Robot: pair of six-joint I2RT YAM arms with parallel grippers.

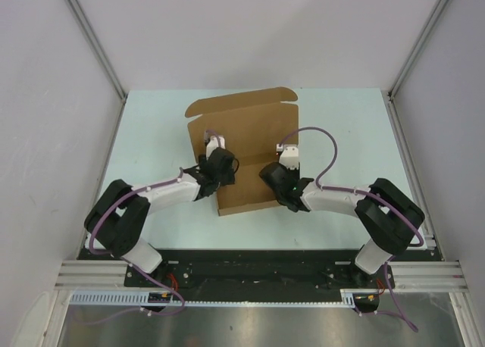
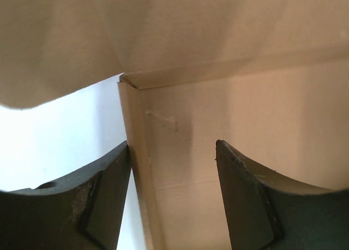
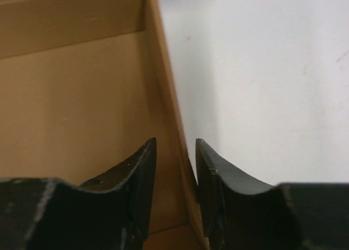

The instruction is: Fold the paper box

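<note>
The box [image 1: 250, 146] lies on the surface [image 1: 151, 135]. The left jaws stand spread astride its left wall. The right jaws narrowly straddle its right wall; whether they pinch it, I cannot tell.

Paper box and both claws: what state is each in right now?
paper box, lid not closed, left and right side walls turned up.
left claw, open, jaws wide and straddling the box's left side wall.
right claw, jaws narrow around the right side wall; cannot tell whether it is pinching it.
</note>
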